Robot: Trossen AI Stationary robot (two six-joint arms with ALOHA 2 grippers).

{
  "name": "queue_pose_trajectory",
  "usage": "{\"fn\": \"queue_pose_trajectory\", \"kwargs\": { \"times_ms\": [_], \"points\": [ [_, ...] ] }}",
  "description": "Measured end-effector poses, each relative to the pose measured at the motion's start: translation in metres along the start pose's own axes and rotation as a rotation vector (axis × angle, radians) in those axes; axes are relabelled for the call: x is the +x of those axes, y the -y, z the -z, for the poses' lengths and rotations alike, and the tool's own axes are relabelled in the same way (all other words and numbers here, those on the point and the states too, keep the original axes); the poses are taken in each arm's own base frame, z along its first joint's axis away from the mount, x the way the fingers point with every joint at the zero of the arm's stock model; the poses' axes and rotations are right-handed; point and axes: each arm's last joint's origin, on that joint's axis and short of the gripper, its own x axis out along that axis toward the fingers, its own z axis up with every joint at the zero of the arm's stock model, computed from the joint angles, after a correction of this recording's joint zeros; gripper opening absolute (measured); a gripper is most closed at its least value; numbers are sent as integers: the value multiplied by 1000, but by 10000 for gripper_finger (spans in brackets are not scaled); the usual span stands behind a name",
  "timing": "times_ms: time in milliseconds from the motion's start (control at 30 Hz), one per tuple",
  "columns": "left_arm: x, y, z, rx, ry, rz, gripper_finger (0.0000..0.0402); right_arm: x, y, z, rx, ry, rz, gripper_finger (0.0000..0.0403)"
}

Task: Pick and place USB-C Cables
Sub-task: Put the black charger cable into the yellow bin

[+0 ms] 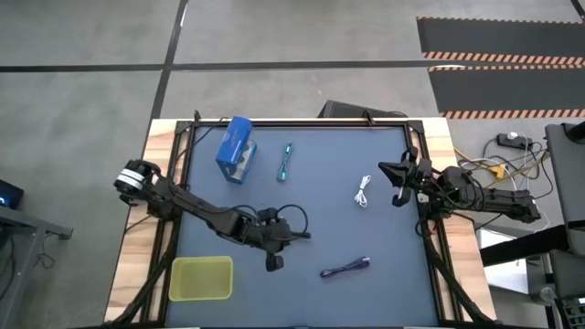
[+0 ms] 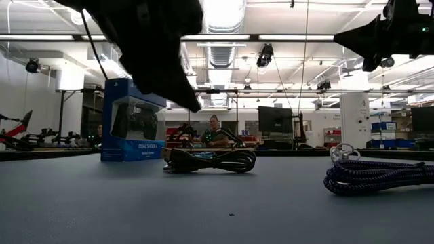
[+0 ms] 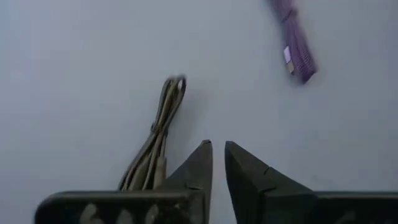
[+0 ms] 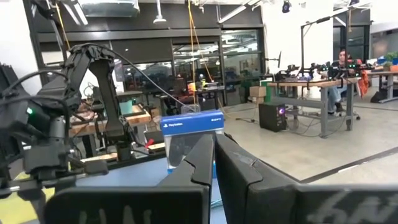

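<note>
My left gripper (image 1: 272, 262) hangs above the table's near middle with its fingers shut on nothing; its own view (image 3: 217, 158) shows them over bare table. The black cable (image 2: 210, 160) lies flat on the table beside them (image 3: 155, 140). The purple cable (image 1: 345, 268) lies to the right of the left gripper, and also shows in the left wrist view (image 3: 293, 40) and the low view (image 2: 380, 177). The teal cable (image 1: 286, 163) lies at the far middle and the white cable (image 1: 364, 193) at mid right. My right gripper (image 1: 388, 183) waits shut and raised at the right edge.
A blue box with a clear window (image 1: 236, 150) stands at the far left, and shows in the low view (image 2: 132, 122). A yellow-green tray (image 1: 201, 278) sits at the near left. The table's dark mat (image 1: 384, 247) lies bare between the cables. People sit in the room behind.
</note>
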Motion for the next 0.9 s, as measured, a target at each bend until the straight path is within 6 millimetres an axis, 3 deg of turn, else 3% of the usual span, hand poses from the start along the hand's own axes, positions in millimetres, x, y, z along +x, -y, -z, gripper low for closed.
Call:
{"fn": "queue_pose_trajectory", "kwargs": {
  "times_ms": [400,900],
  "points": [
    [2,-3,-3,33,47,-19,142,0,0,1,15,-7,1,9],
    [9,-6,-1,126,61,-94,229,0,0,3,-5,-31,2,9]
  ]
}}
